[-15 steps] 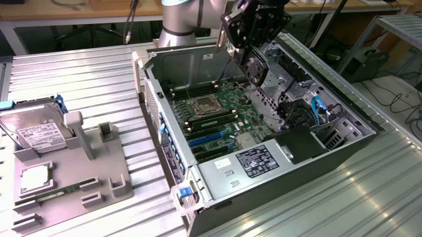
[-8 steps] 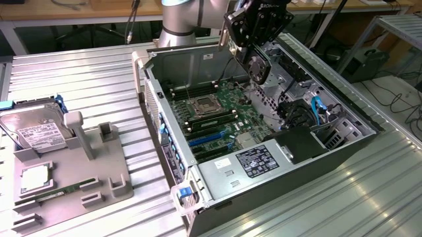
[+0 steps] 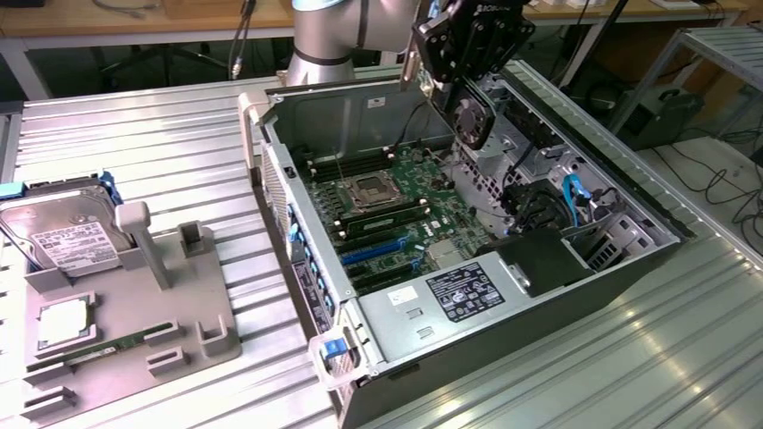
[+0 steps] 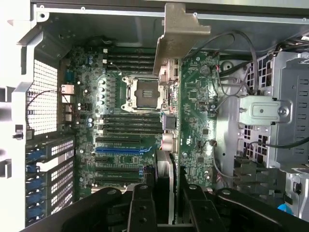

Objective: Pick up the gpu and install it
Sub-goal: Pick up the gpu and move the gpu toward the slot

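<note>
Nearest my wrist camera, the gripper [image 4: 169,212] has its two dark fingers [image 4: 142,210] closed onto the gpu [image 4: 193,125], one on each face of the card, at the end away from its metal bracket [image 4: 181,34]. I see the card almost edge-on: green board on one side, the dark cooler block on the other.

In the exterior view the gpu [image 3: 469,116] hangs under the gripper [image 3: 463,71], above the open computer case [image 3: 357,112], in the air and seated in nothing.

I judge the card to be light and stiff but delicate. The board can take a firm squeeze across its flat faces. The fan, the small parts and the contact edge should not be pressed. The bracket is the sturdy end, and the smooth board could slip if the grip is slack.

Beyond the card lies the motherboard [image 4: 120,96], with its CPU socket [image 4: 145,92] and a blue expansion slot [image 4: 120,150] bare.

Farthest off, at the exterior view's left, a hard drive [image 3: 66,237] rests in a grey holder [image 3: 179,313], well apart from the case.
</note>
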Robot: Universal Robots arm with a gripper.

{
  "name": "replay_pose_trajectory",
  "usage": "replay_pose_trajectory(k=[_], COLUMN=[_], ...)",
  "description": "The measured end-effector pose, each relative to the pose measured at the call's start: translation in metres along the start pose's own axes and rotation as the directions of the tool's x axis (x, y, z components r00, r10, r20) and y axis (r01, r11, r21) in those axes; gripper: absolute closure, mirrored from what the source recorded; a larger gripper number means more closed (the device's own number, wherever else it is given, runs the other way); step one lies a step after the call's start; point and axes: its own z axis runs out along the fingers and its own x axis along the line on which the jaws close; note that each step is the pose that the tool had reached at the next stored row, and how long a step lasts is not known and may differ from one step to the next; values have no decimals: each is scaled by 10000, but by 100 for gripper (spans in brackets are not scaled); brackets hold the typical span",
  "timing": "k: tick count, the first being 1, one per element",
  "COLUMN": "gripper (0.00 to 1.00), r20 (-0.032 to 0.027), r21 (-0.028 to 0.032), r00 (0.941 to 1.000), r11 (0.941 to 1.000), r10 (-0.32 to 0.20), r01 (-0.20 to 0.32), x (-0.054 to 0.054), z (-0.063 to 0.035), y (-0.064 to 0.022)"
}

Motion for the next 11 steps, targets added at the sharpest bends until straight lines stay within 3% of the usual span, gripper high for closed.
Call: replay_pose_trajectory(k=[11], gripper=[73], r20=[0], r21=[0], r00=[10000], r11=[10000], r10=[1], r01=[-1], x=[-120], z=[4], y=[45])
